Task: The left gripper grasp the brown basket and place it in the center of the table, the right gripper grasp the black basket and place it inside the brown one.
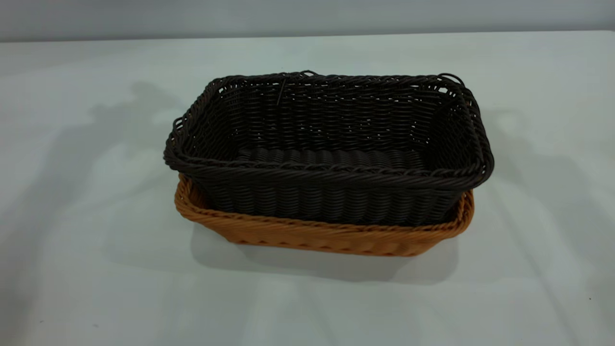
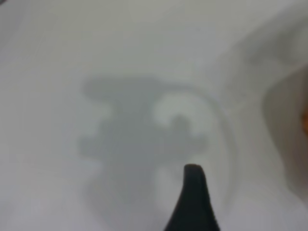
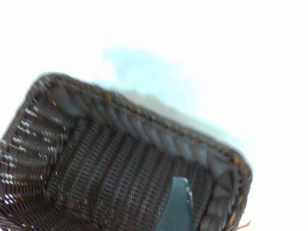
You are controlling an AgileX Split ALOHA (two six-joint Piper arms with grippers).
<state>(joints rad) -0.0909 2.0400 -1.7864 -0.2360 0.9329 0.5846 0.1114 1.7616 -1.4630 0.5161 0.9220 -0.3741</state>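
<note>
The bench (image 1: pixel 96 288) is a broad, smooth, pale white-grey surface, with a plain grey wall (image 1: pixel 307 17) running behind its far edge. Soft arm shadows lie across it on both sides of the baskets.

The black basket (image 1: pixel 331 144) sits inside the brown basket (image 1: pixel 326 235) near the middle of the bench. It stands deeper than the brown one, so its braided rim rises well above the orange-tan rim and overhangs it. Only the brown basket's near wall and corners show; the rest is hidden by the dark one.

My right end effector (image 3: pixel 175 207) hangs well above the bench, off to the side of the baskets. Only one dark finger (image 3: pixel 177 204) is in the wrist view, cut off at the frame edge, touching nothing that I can see. I cannot tell how far it is parted.

My left end effector (image 2: pixel 192 202) is over bare bench, with its own shadow spread just ahead. A sliver of orange shows at the frame edge, off to one side. Again only a single dark fingertip (image 2: pixel 193 192) shows, so I cannot tell its opening; nothing is seen held in it.

Neither arm appears in the exterior view.
</note>
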